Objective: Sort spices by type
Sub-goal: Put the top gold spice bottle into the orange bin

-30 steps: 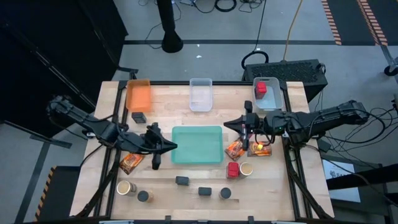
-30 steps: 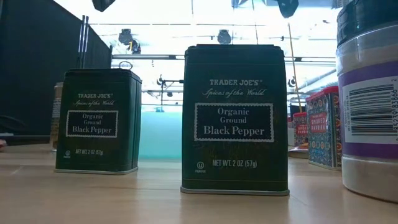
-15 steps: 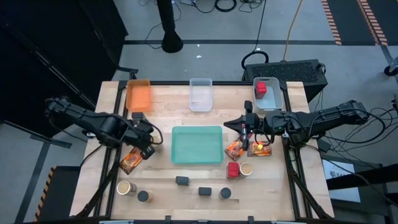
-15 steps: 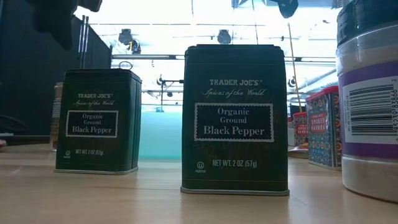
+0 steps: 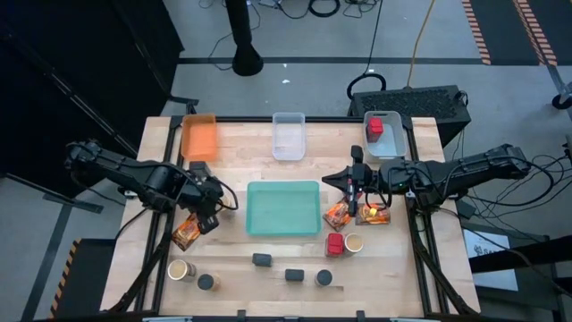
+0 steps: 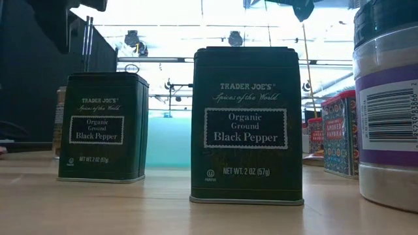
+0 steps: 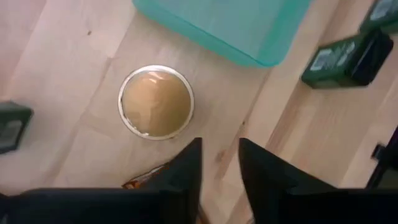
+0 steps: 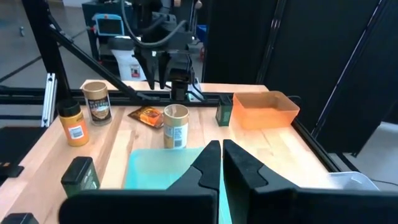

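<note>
Start at the table's front edge, on your side of the teal tray [image 5: 283, 207]. There a row of unsorted spices waits: pepper tins [image 6: 247, 124], dark jars [image 5: 206, 282], a tan jar [image 5: 181, 269], and a red cube [image 5: 335, 243] just beside a second tan jar [image 5: 354, 242]. They look bunched there simply because nobody has dealt with them yet.

At the tray's left edge, your left gripper [image 7: 221, 144] hangs over an upright round jar [image 7: 155, 102] that stands on the bare wood. Its fingers are narrowly parted with nothing between them. The jar stands free, so I judge it either just set down or about to be taken. An orange packet [image 5: 186, 233] lies close by.

Right of the tray, your right gripper [image 8: 220, 148] is closed and empty, poised above two more packets [image 5: 375, 215], probably waiting its turn.

Beyond the tray stand the orange bin [image 5: 199, 136] with a dark tin [image 5: 198, 167] just beside it, the clear bin [image 5: 289, 136], and the grey bin [image 5: 393, 143] holding a single red cube [image 5: 374, 126].
</note>
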You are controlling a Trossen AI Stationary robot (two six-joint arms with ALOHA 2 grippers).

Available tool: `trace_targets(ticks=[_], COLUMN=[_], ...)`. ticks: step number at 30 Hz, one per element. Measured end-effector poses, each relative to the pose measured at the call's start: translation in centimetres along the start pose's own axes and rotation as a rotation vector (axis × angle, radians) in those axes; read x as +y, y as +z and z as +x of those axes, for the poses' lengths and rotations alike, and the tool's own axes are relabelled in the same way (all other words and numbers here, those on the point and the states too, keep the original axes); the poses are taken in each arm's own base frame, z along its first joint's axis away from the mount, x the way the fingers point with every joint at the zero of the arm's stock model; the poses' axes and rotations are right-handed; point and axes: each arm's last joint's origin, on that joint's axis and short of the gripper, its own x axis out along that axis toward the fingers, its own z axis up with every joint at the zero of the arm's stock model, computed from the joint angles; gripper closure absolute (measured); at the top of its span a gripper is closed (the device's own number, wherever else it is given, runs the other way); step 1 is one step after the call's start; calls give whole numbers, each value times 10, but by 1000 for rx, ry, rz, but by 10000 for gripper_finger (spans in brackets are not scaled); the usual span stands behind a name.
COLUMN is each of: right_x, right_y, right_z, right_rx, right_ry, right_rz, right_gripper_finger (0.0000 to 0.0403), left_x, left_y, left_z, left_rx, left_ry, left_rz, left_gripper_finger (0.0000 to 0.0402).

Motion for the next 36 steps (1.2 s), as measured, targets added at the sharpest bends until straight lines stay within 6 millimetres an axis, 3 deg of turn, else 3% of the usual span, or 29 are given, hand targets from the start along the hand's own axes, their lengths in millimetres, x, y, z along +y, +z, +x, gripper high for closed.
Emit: trace_targets(ticks=[11,15,29,36], right_x=[0,0,0,0], right_y=[-3,-4,-4,-5], right_z=[0,0,0,0], right_rx=[33,41,44,50], right_ry=[0,0,0,0], right_rz=[-11,-13,-18,-17], right_gripper_finger=[403,403,403,403], left_x=[3,0,-8,-1], left_y=[3,4,10,12], left_z=[0,4,25,36], left_rx=[-139,-110,-27,1], left_ry=[163,162,205,221], left_rz=[108,223,244,219], left_gripper_finger=[85,36,20,20])
